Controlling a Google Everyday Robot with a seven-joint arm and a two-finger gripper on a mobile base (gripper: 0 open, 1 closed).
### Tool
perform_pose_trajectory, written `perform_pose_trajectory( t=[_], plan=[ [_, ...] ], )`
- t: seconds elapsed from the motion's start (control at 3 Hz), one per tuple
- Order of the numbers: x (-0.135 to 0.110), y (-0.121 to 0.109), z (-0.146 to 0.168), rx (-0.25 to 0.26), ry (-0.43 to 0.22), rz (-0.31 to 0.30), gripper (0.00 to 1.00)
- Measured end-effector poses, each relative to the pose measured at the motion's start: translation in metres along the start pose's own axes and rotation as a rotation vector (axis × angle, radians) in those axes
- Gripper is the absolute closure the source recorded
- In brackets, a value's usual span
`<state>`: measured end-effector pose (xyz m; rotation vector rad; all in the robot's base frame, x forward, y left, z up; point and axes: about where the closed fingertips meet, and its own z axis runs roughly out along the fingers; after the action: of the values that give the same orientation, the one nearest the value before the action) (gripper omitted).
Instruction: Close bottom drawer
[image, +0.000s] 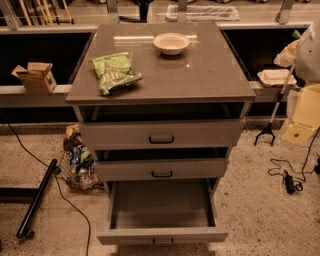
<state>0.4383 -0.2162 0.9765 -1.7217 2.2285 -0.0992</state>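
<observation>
Bottom drawer (162, 212) is pulled well out at the foot of the grey cabinet (210, 75), tray showing. Pincer is in my view, and it's open.

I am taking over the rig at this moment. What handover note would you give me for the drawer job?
Gripper: in view, open; nothing touches the cabinet.
Bottom drawer: pulled far out, its handle at the picture's lower edge.
Done: nothing visible yet.
Left: push the front in until it sits flush.
Note: top drawer and middle drawer also stand slightly out.
</observation>
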Motion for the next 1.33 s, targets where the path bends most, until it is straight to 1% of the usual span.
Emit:
perform_pose_trajectory(
  t=[0.33, 0.67, 1.0, 1.33],
  plan=[
    [-0.001, 0.001, 0.003, 0.001, -0.013, 0.003, 0.0],
    [-0.012, 0.017, 0.043, -0.048, -0.051, -0.037, 0.0],
    [-0.014, 0.053, 0.117, -0.159, -0.112, -0.027, 0.0],
    [-0.021, 0.089, 0.18, -0.271, -0.191, -0.004, 0.0]
  ],
)
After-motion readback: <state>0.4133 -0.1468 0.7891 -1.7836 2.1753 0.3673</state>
